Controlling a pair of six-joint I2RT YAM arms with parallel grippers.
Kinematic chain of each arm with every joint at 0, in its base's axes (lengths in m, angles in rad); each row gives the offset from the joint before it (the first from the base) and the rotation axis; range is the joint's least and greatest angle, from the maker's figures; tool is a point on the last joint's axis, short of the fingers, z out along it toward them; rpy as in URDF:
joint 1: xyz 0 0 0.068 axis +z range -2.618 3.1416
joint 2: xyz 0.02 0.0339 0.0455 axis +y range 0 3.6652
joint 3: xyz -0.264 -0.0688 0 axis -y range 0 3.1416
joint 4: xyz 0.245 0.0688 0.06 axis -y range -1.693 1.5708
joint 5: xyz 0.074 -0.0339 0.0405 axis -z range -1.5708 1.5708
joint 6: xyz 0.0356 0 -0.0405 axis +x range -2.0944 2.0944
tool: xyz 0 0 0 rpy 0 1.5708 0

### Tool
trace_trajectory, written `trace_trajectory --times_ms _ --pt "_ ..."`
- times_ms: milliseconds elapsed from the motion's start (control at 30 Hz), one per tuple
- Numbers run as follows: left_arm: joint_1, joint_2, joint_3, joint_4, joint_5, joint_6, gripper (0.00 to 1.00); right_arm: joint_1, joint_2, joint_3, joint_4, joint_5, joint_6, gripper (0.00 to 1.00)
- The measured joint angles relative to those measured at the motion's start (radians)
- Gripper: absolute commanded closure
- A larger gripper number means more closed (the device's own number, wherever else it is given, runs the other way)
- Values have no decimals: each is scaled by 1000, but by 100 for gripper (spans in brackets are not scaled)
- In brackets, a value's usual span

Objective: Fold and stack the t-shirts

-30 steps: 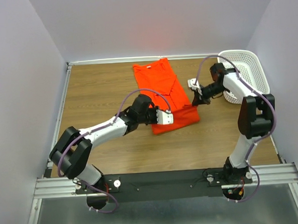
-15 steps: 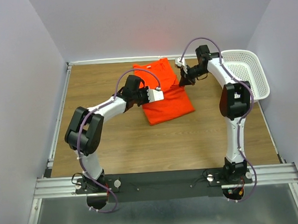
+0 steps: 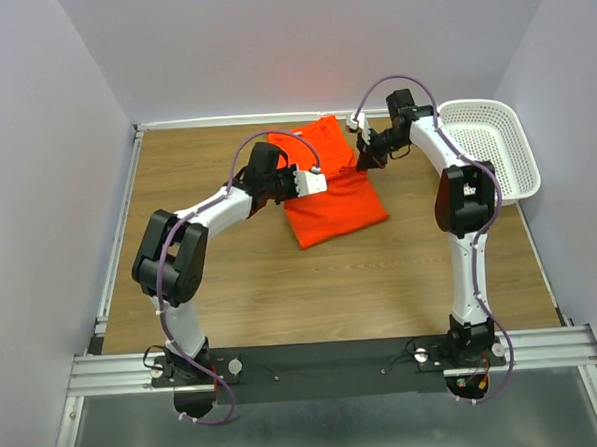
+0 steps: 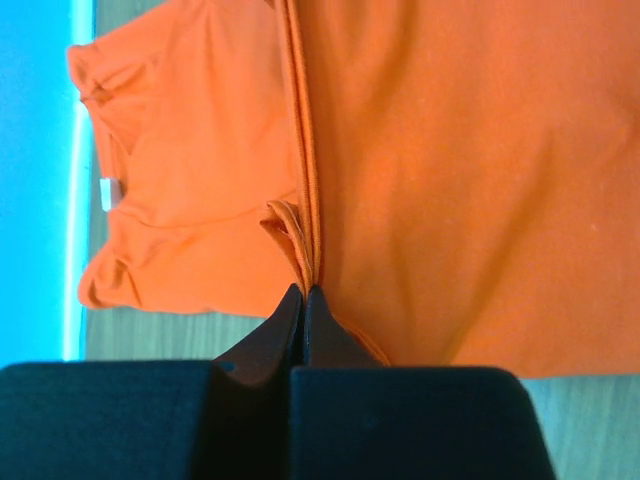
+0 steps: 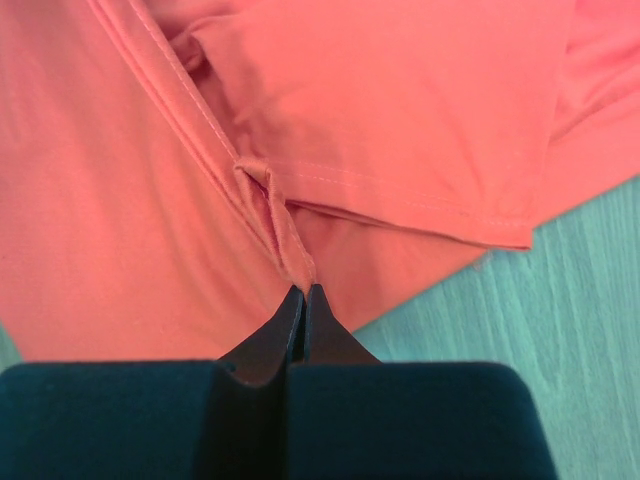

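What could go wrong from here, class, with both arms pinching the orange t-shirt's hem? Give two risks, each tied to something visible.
1. The left fingers and right fingers each pinch only a thin bit of hem at their very tips, so the t-shirt might slip free.
2. Fabric bunches beside the right fingers, so the fold could set with a crease.

T-shirt [image 3: 334,200] on table [image 3: 231,282], rear ctr; basket [image 3: 497,145] far rt.
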Motion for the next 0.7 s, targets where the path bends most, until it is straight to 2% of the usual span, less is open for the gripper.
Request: trace_trajectory --times_ms 700 --pt "23 118 122 -5 -2 16 100 0 0 -24 119 90 147 99"
